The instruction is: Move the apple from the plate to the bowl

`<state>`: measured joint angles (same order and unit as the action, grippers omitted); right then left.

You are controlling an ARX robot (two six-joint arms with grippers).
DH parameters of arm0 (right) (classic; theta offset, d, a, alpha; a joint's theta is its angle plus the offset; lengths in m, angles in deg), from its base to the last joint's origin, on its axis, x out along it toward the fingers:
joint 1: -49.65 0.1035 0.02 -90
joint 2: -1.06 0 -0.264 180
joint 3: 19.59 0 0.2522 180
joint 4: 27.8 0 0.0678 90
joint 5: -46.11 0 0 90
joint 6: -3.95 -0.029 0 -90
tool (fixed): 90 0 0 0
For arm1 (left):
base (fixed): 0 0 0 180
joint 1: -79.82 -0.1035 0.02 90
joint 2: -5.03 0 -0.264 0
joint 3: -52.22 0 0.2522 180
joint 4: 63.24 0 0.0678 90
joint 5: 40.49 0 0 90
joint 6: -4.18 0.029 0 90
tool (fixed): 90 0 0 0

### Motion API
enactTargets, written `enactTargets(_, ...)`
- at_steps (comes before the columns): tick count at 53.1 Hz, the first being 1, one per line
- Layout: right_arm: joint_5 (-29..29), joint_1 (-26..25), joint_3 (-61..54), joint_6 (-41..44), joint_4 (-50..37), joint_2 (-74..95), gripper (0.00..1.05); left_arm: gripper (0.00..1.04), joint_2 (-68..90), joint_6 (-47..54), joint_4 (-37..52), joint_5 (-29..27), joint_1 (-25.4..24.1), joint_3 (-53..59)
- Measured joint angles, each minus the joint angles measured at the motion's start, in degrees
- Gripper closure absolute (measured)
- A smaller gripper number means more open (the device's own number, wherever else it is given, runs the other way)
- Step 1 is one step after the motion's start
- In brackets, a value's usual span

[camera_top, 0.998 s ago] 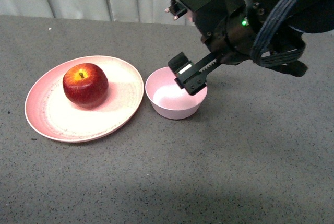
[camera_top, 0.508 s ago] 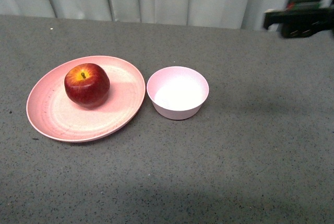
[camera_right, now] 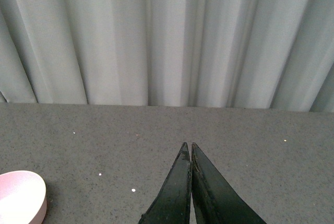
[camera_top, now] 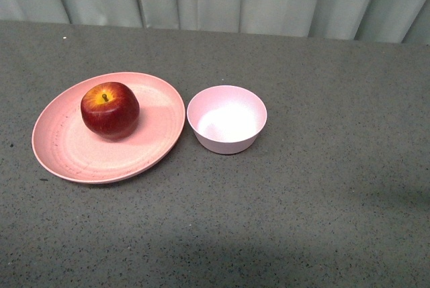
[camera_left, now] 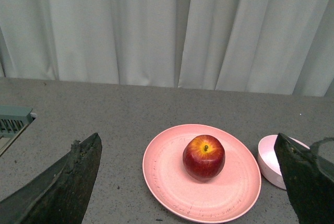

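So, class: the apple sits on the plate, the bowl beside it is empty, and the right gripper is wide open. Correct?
No: the right gripper is shut, as the right wrist view shows. The apple is on the plate, the bowl beside it empty.

Light: soft, even, fairly bright.
Glare: white wash inside the bowl (camera_top: 227, 120).
Shadows: faint beneath the apple (camera_top: 110, 108); dim band across the near table (camera_top: 201, 264).
Focus: sharp.

The right hand (camera_right: 189, 146), closed tight, points toward the curtain (camera_right: 167, 36), the bowl (camera_right: 21, 195) partly in view
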<state>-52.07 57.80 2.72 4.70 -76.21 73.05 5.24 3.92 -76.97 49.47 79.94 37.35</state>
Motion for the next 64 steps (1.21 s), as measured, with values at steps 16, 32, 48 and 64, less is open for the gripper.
enactTargets(16, 4.4, -3.9, -5.4, -0.1, 10.2, -15.9, 1.04, 0.07, 0.0, 0.0, 0.0, 0.0, 0.0, 0.0)
enactTargets(32, 8.1, -8.0, -7.8, -0.2, 21.7, -29.9, 1.04, 0.07, 0.0, 0.0, 0.0, 0.0, 0.0, 0.0)
enactTargets(48, 8.1, -8.0, -8.2, -0.2, 32.5, -41.9, 1.04, 0.07, 0.0, 0.0, 0.0, 0.0, 0.0, 0.0)
enactTargets(64, 8.1, -8.0, -8.2, -0.2, 41.2, -51.1, 1.04, 0.07, 0.0, 0.0, 0.0, 0.0, 0.0, 0.0)
